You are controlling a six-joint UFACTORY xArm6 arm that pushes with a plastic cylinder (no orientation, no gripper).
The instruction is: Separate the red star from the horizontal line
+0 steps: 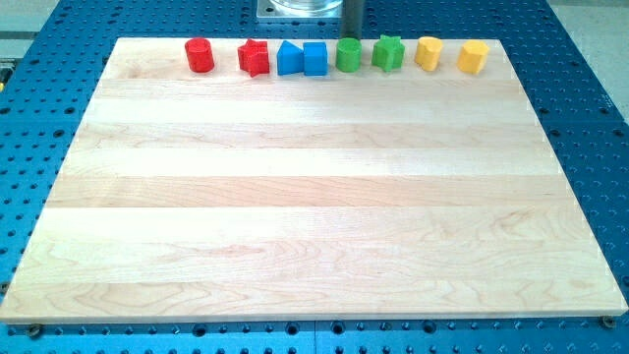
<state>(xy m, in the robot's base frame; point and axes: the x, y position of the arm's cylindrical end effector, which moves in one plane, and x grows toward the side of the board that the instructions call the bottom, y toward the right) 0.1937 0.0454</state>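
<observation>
Several blocks stand in a horizontal line along the top edge of the wooden board (314,197). From the view's left they are a red cylinder (200,55), the red star (254,57), a blue triangular block (289,59), a blue cube (314,59), a green cylinder (348,55), a green star (388,53) and two yellow blocks (428,53) (473,57). The red star sits in the line, close to the blue triangular block. My tip (352,38) is at the view's top, just behind the green cylinder and well right of the red star.
The board lies on a blue perforated table (590,118). A metal base (300,8) stands beyond the board's top edge, next to the rod.
</observation>
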